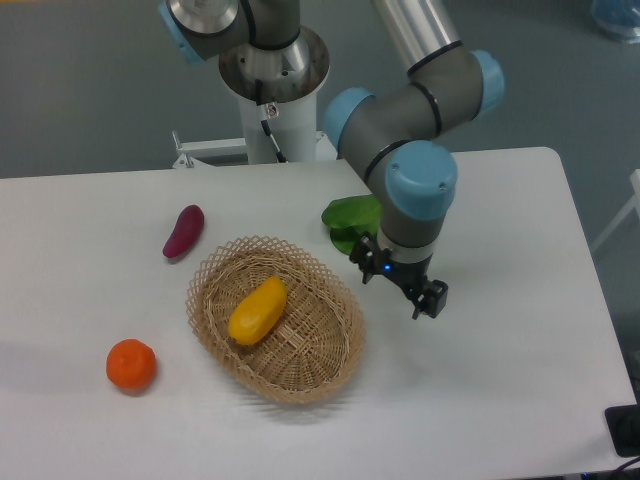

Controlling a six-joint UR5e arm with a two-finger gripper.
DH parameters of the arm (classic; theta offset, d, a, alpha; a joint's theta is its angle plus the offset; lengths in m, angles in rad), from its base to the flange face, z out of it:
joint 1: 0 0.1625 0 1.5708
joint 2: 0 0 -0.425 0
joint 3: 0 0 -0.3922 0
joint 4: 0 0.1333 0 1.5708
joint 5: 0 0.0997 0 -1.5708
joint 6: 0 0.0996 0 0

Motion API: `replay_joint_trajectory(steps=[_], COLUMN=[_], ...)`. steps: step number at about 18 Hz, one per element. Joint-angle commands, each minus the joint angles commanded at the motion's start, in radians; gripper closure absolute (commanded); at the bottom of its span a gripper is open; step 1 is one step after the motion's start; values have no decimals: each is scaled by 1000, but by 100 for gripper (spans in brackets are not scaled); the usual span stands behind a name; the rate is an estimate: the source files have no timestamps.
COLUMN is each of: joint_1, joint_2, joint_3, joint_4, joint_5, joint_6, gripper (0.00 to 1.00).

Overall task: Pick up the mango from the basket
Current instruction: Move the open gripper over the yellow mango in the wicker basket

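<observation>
The mango [258, 310] lies inside the basket [325, 345], left of the basket's centre, resting on the woven floor with its long axis running from lower left to upper right. The basket sits on the white table [500, 400], roughly at the middle of the table's width. The gripper [399, 285] hangs just beside the basket's right rim, above the table and clear of the mango, with nothing held. Its fingers [432, 299] stand apart; one dark fingertip shows at lower right and the other at upper left near the rim. The wrist above the gripper points downward, and the arm's grey links with blue joint caps rise from it toward the top of the view. A green leafy vegetable [345, 218] lies on the table behind the wrist, partly covered by the arm. A purple vegetable [184, 231] lies on the table to the upper left of the basket, apart from its rim. An orange [131, 365] rests on the table to the lower left of the basket, also apart from it. The robot's base column [272, 95] stands at the far edge of the table.
</observation>
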Motion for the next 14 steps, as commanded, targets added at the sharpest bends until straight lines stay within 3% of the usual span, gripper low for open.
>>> replay_joint_trajectory(steps=[4, 9, 14], joint_1=[-60, -101, -152], joint_2=[-2, 2, 15], joint_3=[-12, -86, -124], joint_4=[-3, 0, 2], joint_5=[-9, -110, -112], joint_6=[-74, -79, -192], gripper=[0, 0, 0])
